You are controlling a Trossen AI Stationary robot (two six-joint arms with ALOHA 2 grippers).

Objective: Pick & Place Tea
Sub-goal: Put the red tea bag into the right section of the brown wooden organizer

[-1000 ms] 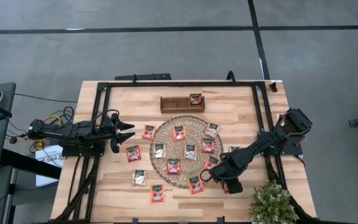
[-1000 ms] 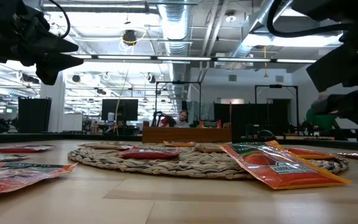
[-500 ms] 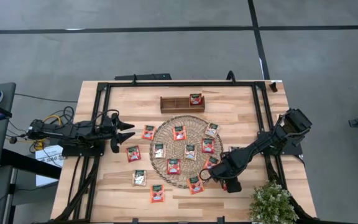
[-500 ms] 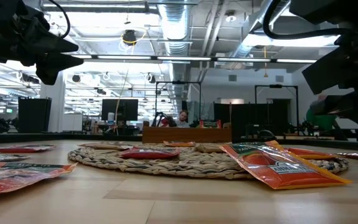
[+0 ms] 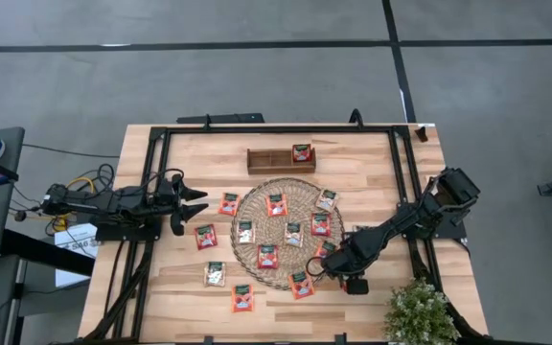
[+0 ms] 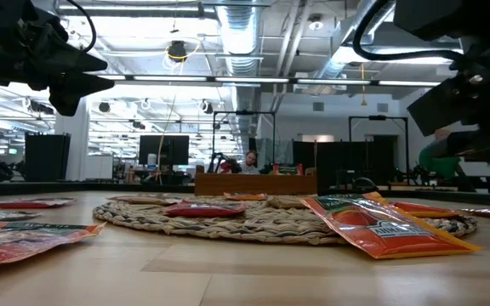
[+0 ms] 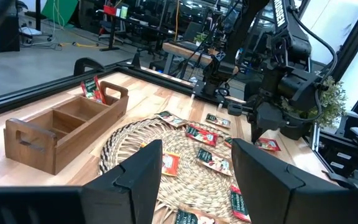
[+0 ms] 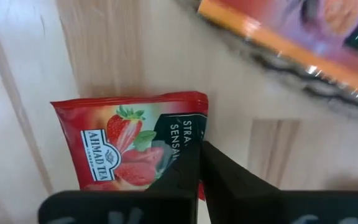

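Presently: Tea Packets, Light and Limp, One Pinched at Its Edge

Counter [image 5: 372, 144]: pale wood planks with a black frame around the work area; flat and hard, so a packet lying on it offers no underside to get at.

Woven mat [image 5: 278, 187]: large and round, at mid-counter; its coarse ribbing holds packets slightly proud of the surface, judged easier for lifting an edge.

Wooden tray [image 5: 266, 160]: small, brown, compartmented, at the far side of the mat; one red packet stands in its right-hand compartment.

Left gripper [image 5: 197, 203]: waiting above the counter's left side, jaws parted, holding nothing.

Right gripper [image 5: 353, 284]: low over the counter's near right, just off the mat's rim, close to the potted plant [image 5: 420, 311]; fingers [image 8: 185, 180] brought together over the edge of a strawberry packet [image 8: 126, 146]. Whether the foil is truly caught between them cannot be told.

Tea packets [image 5: 274, 203]: small flat squares, mostly red-orange, a few pale; some on the mat, others scattered on bare wood around it. Judged very light, thin and floppy, with slick foil faces and crimped seams. The low view shows the nearest packet [image 6: 381, 229] puffed in the middle. Best taken by a seam or corner, firmly; a loose pinch would likely slip
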